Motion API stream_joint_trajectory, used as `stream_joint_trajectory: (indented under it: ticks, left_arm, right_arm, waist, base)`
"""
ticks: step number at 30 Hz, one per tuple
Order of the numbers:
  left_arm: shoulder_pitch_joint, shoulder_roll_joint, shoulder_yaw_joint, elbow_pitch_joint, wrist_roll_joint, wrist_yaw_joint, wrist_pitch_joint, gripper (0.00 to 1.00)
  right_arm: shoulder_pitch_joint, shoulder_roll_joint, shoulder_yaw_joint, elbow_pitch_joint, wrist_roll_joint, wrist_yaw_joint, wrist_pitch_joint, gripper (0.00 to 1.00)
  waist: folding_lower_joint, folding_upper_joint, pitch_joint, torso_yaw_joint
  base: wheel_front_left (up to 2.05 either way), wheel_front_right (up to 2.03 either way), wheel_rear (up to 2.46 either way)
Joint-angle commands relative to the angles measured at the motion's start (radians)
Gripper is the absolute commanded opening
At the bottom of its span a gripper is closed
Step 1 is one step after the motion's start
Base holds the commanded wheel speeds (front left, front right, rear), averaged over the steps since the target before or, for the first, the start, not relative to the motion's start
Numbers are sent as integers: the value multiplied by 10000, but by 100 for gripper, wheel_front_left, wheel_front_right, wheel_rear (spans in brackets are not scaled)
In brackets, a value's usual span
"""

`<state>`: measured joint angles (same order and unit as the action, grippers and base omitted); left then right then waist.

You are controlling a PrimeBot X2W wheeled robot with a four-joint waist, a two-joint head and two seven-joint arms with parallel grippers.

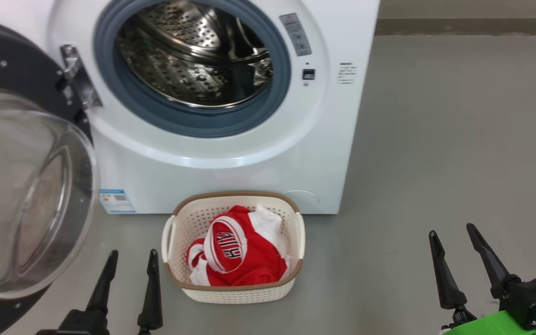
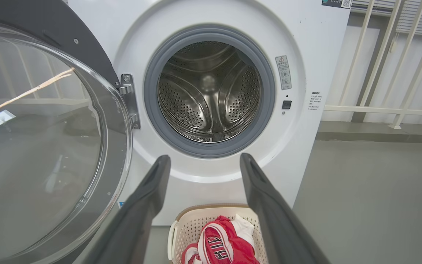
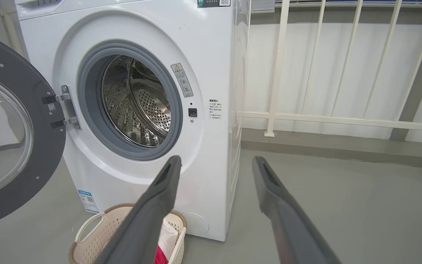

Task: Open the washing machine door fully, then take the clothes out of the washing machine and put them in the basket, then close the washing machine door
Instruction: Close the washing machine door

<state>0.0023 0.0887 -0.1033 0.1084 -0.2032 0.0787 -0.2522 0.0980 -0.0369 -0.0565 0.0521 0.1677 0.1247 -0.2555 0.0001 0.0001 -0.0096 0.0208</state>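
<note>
Clothes (image 1: 237,251) inside basket (image 1: 231,292); washing machine (image 1: 231,172) behind basket, door (image 1: 30,195) open; left tool (image 1: 132,253), right tool (image 1: 451,229) flanking basket, spread wide, empty.

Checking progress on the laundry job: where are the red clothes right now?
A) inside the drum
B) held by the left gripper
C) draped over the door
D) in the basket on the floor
D: the clothes lie in the basket in front of the washing machine, the drum shows bare steel, and the left gripper is open, holding nothing.
</note>
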Motion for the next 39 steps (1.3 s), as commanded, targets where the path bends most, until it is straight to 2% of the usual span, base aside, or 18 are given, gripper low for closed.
stream_joint_trajectory:
  ticks: [1,39]
  left_arm:
    - [-340,206,289,-329,53,73,-36,100]
    - [-322,227,69,-1288,129,818,213,100]
  right_arm:
    - [-392,-133,233,-260,64,60,-63,100]
    - [-787,-133,677,-392,-101,60,-63,100]
  waist:
    - [-1,-1,31,286]
    - [-1,-1,367,4665]
  base:
    - [0,0,0]
    - [0,0,0]
